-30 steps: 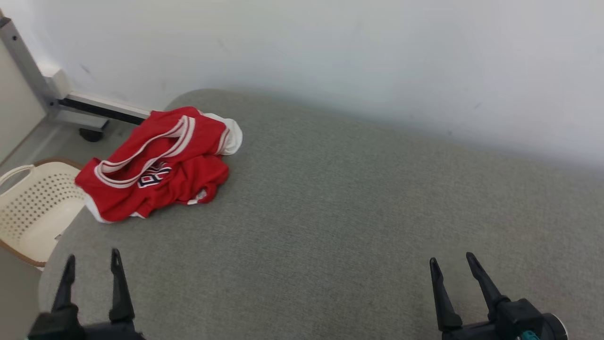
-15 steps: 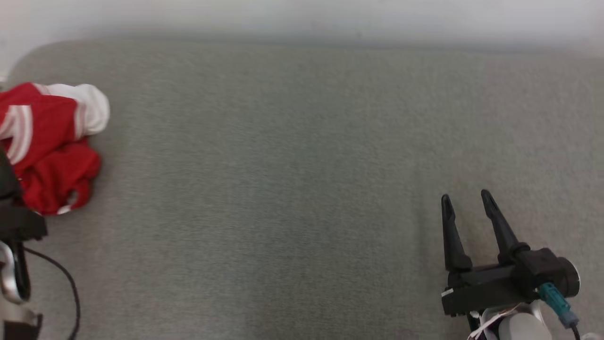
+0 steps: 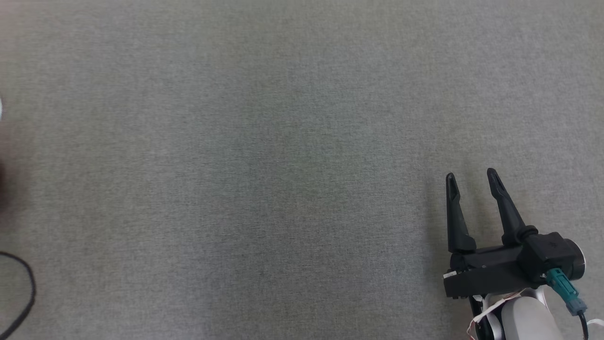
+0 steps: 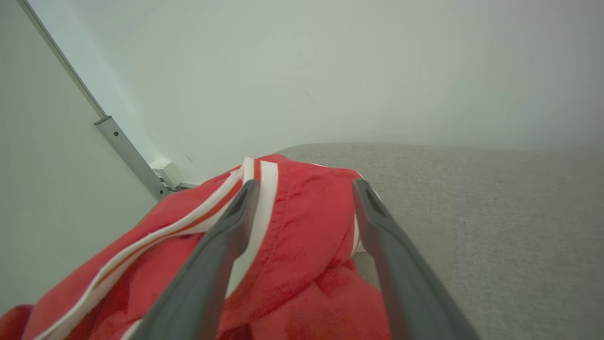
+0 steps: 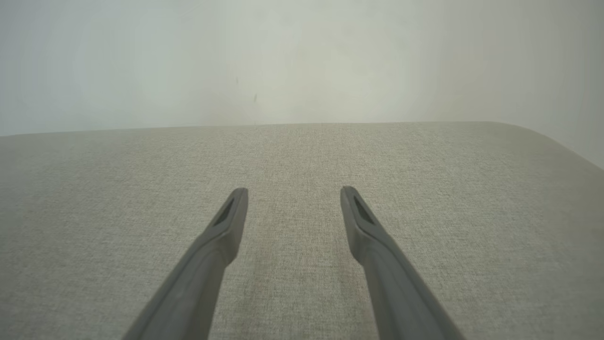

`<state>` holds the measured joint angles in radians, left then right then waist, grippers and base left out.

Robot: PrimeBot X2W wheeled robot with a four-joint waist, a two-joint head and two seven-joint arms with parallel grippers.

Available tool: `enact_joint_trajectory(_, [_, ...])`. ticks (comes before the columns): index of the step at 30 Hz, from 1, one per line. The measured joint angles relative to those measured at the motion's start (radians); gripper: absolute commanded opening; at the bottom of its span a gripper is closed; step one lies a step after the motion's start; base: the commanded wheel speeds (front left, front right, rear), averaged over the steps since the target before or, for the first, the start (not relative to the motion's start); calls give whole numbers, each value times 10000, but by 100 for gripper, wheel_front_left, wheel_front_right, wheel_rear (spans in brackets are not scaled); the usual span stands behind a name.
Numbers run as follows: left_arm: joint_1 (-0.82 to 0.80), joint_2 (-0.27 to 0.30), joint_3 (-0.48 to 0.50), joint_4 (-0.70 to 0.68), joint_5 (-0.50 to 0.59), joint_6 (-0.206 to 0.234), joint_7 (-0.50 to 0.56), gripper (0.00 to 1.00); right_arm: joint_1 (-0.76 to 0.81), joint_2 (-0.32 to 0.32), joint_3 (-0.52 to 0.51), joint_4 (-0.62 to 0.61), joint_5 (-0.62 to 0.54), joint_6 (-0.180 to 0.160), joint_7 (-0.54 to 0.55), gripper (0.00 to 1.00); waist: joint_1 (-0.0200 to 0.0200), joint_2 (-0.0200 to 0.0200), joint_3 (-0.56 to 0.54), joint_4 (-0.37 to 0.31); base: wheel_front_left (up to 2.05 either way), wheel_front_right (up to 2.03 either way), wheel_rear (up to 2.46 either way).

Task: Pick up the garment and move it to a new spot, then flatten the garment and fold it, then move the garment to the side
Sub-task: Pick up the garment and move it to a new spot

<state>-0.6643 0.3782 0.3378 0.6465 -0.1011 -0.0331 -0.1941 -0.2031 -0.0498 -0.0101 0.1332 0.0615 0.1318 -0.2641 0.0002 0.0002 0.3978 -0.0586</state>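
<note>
The garment is a crumpled red jersey with white and red striped trim, lying on the grey cloth surface near its far corner. In the left wrist view my left gripper hangs open just over it, one finger on each side of a raised fold, nothing pinched. At the lower right of the head view my right gripper stands open over bare grey cloth. The right wrist view has the same open right gripper above the cloth, holding nothing.
A white wall rises behind the cloth surface. A grey metal post slants at the left beyond the garment. A black cable loops in at the head view's lower left edge. The surface's rounded far edge curves at the right.
The head camera has swung right and down, so the garment and left gripper have slid out of its picture. The right gripper holds the same open pose.
</note>
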Motion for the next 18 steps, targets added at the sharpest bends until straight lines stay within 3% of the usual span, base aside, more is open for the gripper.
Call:
enact_joint_trajectory(6, [-397, 545, 201, 1290, -150, 153, 594, 100, -17, 2, -46, -75, -50, 0, 0, 100, -1, 0, 278, -240, 0, 0, 0])
enact_joint_trajectory(15, [-1285, 1095, 146, 3419, -299, -42, 727, 100, -33, 0, 4, -46, -67, 0, 0, 100, -1, 0, 341, -295, 0, 0, 0])
enact_joint_trajectory(16, [-1285, 1095, 146, 3419, -299, -42, 727, 45, -33, 0, 4, -46, -67, 0, 0, 100, -1, 0, 341, -295, 0, 0, 0])
enact_joint_trajectory(17, [-1392, 1149, 140, 3655, -316, -111, 700, 0, -36, 0, 19, -25, -46, 0, 0, 100, -1, -1, 330, -302, 0, 0, 0])
enact_joint_trajectory(18, [-1464, 1206, 98, 3824, -316, -148, 610, 0, -40, 0, 35, -19, -36, 0, 0, 100, -1, -1, 317, -308, 0, 0, 0])
